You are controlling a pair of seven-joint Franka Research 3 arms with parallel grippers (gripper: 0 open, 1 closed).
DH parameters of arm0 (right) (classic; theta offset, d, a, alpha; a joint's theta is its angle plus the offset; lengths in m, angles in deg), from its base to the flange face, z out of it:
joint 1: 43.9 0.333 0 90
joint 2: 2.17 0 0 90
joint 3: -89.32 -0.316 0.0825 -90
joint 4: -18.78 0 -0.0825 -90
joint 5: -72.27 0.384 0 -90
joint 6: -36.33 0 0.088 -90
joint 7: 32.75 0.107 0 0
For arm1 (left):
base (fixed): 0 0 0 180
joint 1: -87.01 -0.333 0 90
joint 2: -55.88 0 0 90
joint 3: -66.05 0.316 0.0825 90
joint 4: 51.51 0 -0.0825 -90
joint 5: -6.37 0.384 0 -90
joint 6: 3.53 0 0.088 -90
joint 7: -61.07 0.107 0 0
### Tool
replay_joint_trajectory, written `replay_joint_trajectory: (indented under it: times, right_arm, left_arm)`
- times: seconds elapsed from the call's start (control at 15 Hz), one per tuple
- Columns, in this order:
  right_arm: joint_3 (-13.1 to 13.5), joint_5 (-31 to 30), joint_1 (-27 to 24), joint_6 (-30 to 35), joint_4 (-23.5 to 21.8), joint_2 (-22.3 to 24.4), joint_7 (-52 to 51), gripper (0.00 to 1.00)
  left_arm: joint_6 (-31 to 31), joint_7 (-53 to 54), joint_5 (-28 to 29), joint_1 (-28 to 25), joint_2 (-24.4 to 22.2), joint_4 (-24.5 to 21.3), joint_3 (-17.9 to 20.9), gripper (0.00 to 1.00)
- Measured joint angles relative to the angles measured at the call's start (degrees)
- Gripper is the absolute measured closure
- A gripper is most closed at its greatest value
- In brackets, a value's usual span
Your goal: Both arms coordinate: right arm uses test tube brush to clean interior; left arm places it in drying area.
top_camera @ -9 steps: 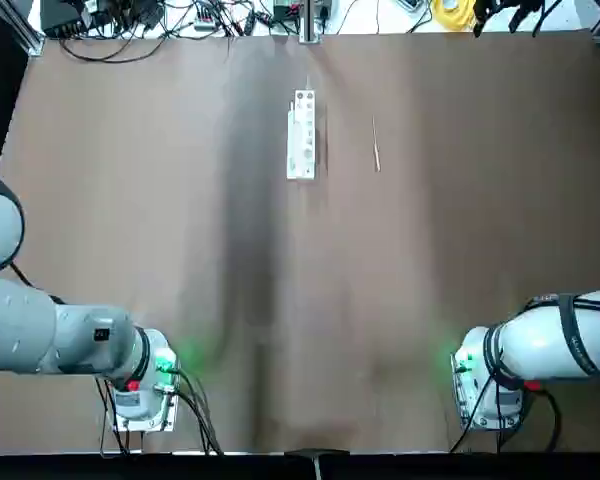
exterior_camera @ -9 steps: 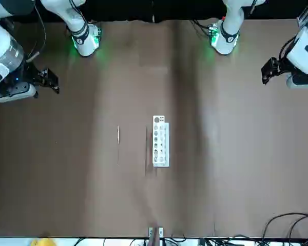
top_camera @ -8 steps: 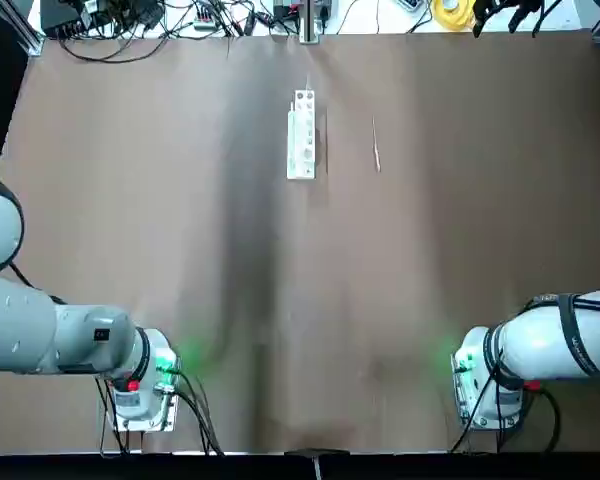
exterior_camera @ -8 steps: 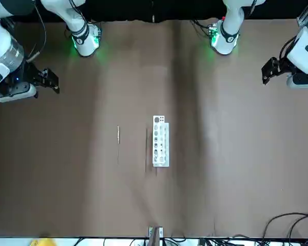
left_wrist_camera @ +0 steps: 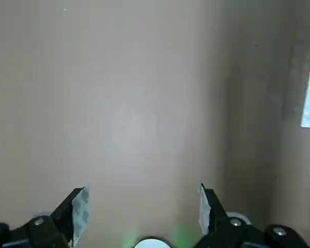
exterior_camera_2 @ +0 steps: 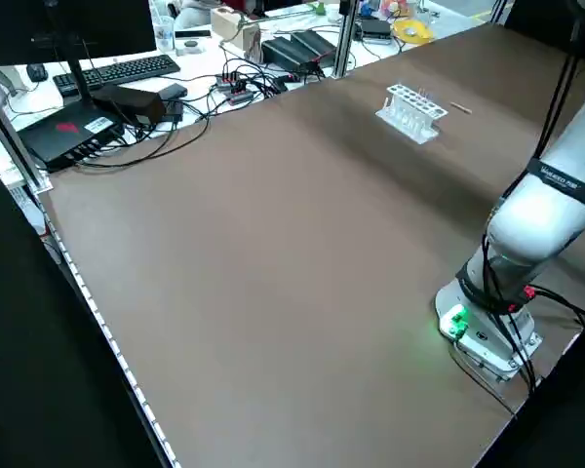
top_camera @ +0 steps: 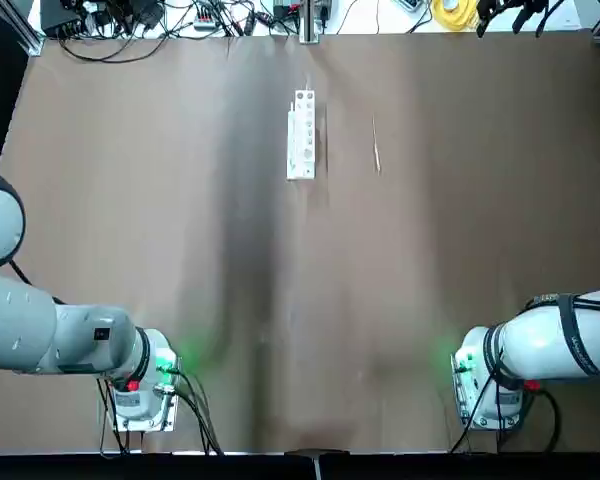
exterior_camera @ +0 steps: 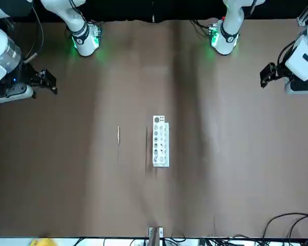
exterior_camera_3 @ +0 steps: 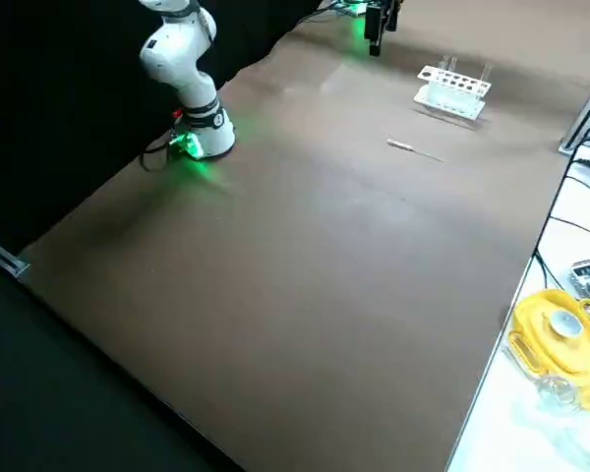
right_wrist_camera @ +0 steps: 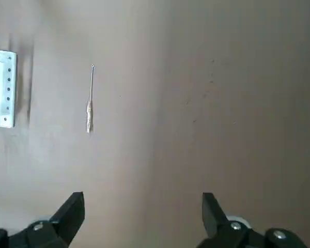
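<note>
A broad brown table [top_camera: 430, 280], cables along its far edge. From above, the drying area [top_camera: 301, 135] sits far-centre with the test tube brush [top_camera: 376, 146] lying flat near it on the right arm's side, handy for that arm. From the front, the right gripper [exterior_camera: 43, 81] and left gripper [exterior_camera: 267, 77] hang wide apart near the table's edges. Each wrist view shows fingers spread wide, holding nothing.

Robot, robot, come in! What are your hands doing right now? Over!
Left hand open, empty, high over bare table. Right hand open, empty too. Test tube brush lying flat beside the white rack, not touching it. Nothing in the way.
</note>
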Motion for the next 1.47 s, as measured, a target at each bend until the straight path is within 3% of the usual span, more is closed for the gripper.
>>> replay_joint_trajectory:
  times: [0.2,0.33,0.67,1.0,1.2,1.47]
  right_arm:
    - [-0.5,0.2,1.4,-1.1,-0.6,-1.5,0.0,0.0]
    - [-0.7,0.3,4.3,-6.2,-0.8,-4.9,0.1,0.0]
    - [-0.9,0.3,10.3,-20.1,-1.2,-18.9,0.3,0.0]
    - [-0.9,3.1,11.7,-37.0,-0.8,-33.8,0.9,0.0]
    - [-0.9,6.0,12.9,-39.2,3.1,-40.7,4.5,0.0]
    - [-0.9,6.0,14.9,-39.0,7.6,-45.8,9.1,0.01]
  left_arm:
    - [-0.5,0.1,-0.5,0.0,1.6,-0.2,0.1,0.01]
    - [-1.3,0.4,-0.5,0.0,3.0,-0.2,0.1,0.01]
    - [-3.4,0.6,-0.5,-0.8,5.5,-0.2,0.1,0.01]
    - [-6.2,0.7,-0.5,-1.5,5.9,-0.2,0.2,0.01]
    - [-6.3,0.7,-0.5,-0.8,6.6,-0.2,0.1,0.01]
    - [-6.4,0.7,-0.5,-0.5,7.8,-0.3,-0.2,0.01]
